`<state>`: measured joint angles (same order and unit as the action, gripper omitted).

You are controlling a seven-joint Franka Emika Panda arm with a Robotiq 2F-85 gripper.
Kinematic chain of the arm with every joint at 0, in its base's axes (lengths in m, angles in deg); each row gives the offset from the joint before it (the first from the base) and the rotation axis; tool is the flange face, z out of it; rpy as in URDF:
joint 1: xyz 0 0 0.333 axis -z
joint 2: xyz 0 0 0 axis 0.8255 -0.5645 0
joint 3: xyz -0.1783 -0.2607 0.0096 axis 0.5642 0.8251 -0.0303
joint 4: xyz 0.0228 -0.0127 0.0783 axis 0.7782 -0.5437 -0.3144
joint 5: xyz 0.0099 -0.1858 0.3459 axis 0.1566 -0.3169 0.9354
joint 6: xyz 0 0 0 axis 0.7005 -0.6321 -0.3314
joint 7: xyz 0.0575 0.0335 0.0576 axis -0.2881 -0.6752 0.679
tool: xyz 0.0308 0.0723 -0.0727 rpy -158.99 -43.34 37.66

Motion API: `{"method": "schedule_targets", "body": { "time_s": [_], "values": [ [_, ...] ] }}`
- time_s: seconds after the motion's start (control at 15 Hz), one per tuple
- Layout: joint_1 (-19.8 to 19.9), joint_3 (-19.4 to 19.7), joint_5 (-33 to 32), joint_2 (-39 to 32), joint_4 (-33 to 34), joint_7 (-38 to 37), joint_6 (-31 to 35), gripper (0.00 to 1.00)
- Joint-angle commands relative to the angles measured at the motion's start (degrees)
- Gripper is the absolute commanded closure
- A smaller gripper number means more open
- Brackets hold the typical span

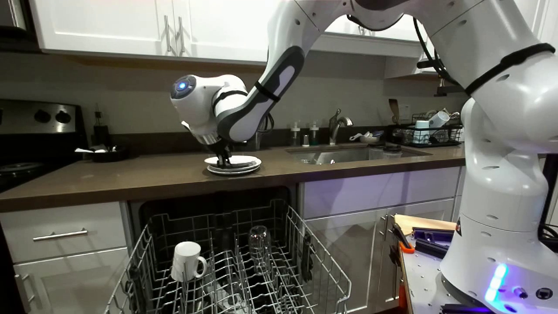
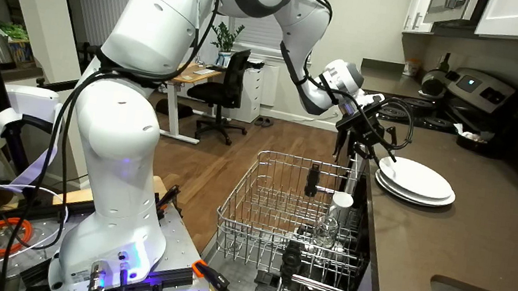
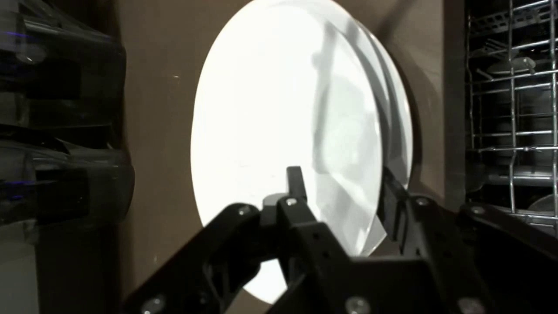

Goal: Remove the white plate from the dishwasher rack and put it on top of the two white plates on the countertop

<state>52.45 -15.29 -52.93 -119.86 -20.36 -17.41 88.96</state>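
Judge task nearly done. Note plate (image 3: 261, 109) out of rack (image 1: 321, 247) and on stack (image 3: 396, 109), on counter (image 2: 426, 242); sitting off-centre, with lower rims showing toward the counter's front edge. Looks slightly tilted in an exterior view of the plate (image 2: 416, 177), raised on the side near the gripper (image 3: 341, 174); probably not fully settled. See its fingers (image 3: 296, 183) spread, straddling the rim: one above the plate's face, one outside or under the edge, cannot tell which. Pinching nothing, by wrist view. Left, by estimate: free the rim, let plate down flat, back away. In rack: mug (image 1: 185, 261), glass (image 1: 260, 244).

Hard to read: contact between fingers and rim; near end of plate, covered by gripper in wrist view; far end, cut off at top; face, washed out by glare; fingers (image 1: 223, 159), merged into one dark shape in an exterior view; rack, cut off at bottom there.
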Motion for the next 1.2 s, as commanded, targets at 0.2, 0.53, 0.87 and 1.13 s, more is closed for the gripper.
{"method": "schedule_targets", "body": {
  "time_s": [0.2, 0.53, 0.87, 1.13],
  "values": [
    [0.07, -0.15, 0.01, 0.8, -0.43, -0.11, 0.19, 0.22],
    [0.59, -1.37, 2.45, 2.54, -1.79, 1.53, 1.01, 0.12],
    [1.24, -4.37, 10.4, 6.14, -5.15, 6.9, 2.49, 0.0],
    [0.89, -6.85, 21.35, 11.83, -10.11, 13.42, 1.5, 0.0]
  ]
}}
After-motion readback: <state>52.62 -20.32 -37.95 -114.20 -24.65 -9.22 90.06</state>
